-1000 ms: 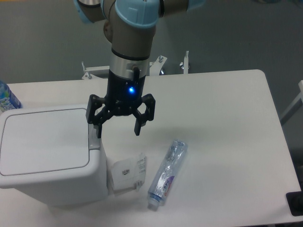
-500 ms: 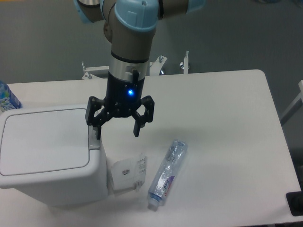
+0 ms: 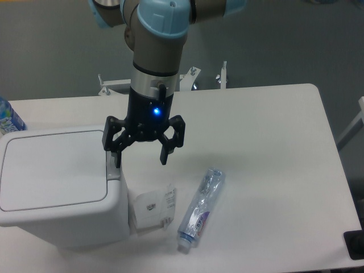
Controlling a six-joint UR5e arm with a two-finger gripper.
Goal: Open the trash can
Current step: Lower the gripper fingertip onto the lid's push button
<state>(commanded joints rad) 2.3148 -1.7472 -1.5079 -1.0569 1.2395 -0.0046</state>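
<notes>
The trash can [image 3: 60, 190] is a big white bin at the table's left front, its flat lid lying down shut. A small grey latch button [image 3: 113, 168] sits on its right rim. My gripper [image 3: 141, 158] hangs open just right of the lid. Its left fingertip is over the grey button; whether it touches it I cannot tell. The right fingertip hangs over bare table. Nothing is between the fingers.
A white paper packet [image 3: 153, 208] leans by the bin's right side. A clear plastic bottle [image 3: 201, 209] lies on the table to its right. A blue-labelled bottle [image 3: 8, 118] shows at the left edge behind the bin.
The gripper has hardly moved over the last second; the lid stays down.
</notes>
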